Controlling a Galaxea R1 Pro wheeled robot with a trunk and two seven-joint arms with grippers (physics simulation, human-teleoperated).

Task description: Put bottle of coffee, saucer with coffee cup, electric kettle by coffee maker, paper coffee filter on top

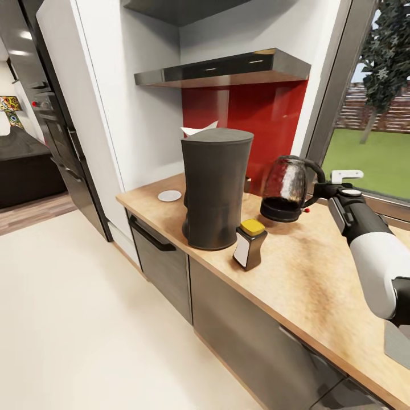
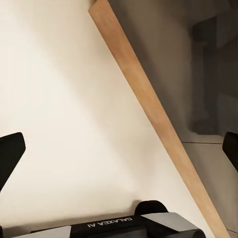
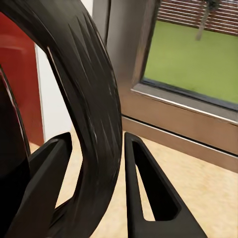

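- The coffee maker (image 1: 217, 188) stands on the wooden countertop (image 1: 319, 273), a paper coffee filter (image 1: 199, 129) peeking up behind its top.
- The right gripper (image 3: 96, 163) clamps the handle of the electric kettle (image 1: 285, 189), just right of the coffee maker.
- The coffee bottle (image 1: 250, 244) stands just in front of the coffee maker; the saucer (image 1: 169, 196) lies left of it.
- The left gripper (image 2: 119, 148) is spread wide, holding nothing.

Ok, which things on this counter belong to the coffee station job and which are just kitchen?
Part of the job:
coffee maker
paper filter on top of it
bottle of coffee
saucer
electric kettle, right gripper around its handle

Just kitchen:
shelf
window
cabinet handle
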